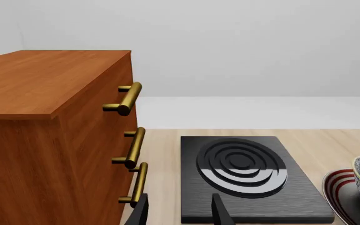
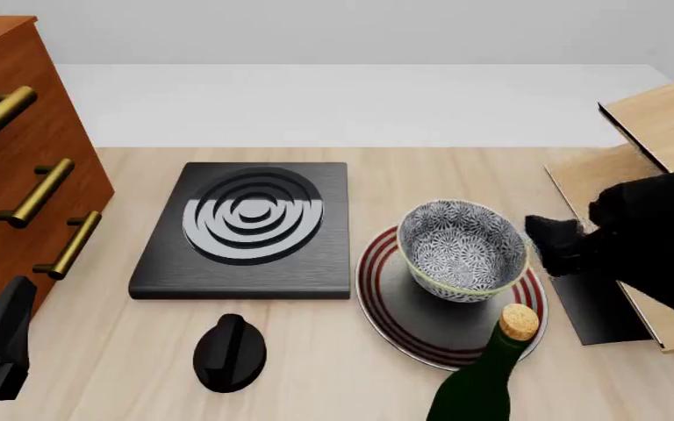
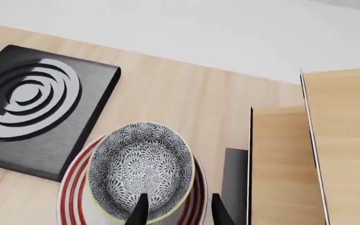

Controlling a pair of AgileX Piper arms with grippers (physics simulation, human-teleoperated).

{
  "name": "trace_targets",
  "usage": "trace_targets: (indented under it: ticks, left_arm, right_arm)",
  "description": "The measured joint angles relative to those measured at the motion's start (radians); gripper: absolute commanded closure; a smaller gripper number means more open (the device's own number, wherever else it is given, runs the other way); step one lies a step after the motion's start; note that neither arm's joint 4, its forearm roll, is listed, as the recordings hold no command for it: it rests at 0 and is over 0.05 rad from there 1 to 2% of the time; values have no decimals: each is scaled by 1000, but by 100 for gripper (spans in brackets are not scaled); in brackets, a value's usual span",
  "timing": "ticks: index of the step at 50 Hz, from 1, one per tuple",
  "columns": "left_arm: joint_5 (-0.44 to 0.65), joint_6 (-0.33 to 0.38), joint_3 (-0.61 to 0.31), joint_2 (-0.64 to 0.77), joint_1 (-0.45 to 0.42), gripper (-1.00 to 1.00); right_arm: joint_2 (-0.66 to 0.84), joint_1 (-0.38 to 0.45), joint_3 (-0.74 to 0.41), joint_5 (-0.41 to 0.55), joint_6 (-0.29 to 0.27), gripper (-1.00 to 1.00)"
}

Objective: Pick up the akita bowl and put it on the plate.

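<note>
The wooden table (image 2: 313, 360) holds everything here. At its left edge stands a brown wooden cabinet (image 2: 10, 132) with three gold bar handles (image 2: 35, 193) on its front. At the right edge sits a pale wooden box (image 2: 665, 123) made of flat boards.

In the middle of the table lies a black square slab (image 2: 249, 230) with grey rings on top. Just to its right is the plate (image 2: 390, 320), dark grey with red and white rings round its rim. The akita bowl (image 2: 463, 250) leans tilted on the plate, toward the plate's far side. It has black-and-white flowers inside and out.

A green bottle (image 2: 477, 390) with a cork stands at the near edge of the table, in front of the plate. A small black knob (image 2: 229, 353) sits near the front edge, close to the slab's near side.

The right gripper (image 3: 176, 208) is by the bowl's right rim. Its jaws are apart, with nothing between them. The left gripper (image 1: 178, 211) is low by the cabinet, jaws apart and empty too.
</note>
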Motion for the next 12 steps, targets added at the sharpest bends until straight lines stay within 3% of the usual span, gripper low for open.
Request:
trace_targets:
  ticks: [12]
  left_arm:
    - [0, 0, 0, 0, 0, -100]
  right_arm:
    - [-245, -16, 121, -3, 38, -100]
